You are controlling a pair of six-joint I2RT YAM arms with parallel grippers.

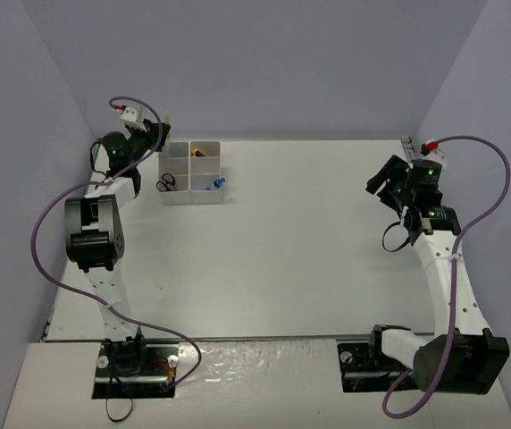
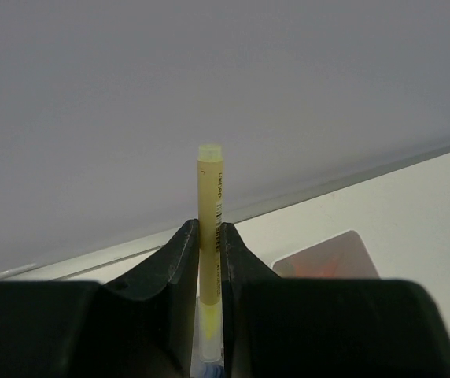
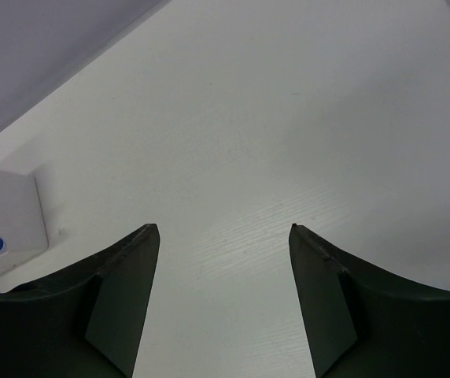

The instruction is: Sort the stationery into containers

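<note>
My left claw (image 2: 209, 230) is clamped on a yellow marker (image 2: 209, 177) that sticks out past the fingertips, at the desk's (image 3: 288, 118) far-left corner beside the containers (image 1: 191, 172). My right claw (image 3: 223, 236) stands half open, holding nothing, near the right edge.

Ahead of your right claw (image 3: 223, 228), open table (image 3: 288, 118) stretches forward and to its right; the containers (image 3: 5, 209) stand off to its left. Your left claw (image 2: 209, 230) faces the back wall (image 2: 209, 79), with the containers just below it and a yellow marker (image 2: 209, 197) filling the gap between its jaws.
</note>
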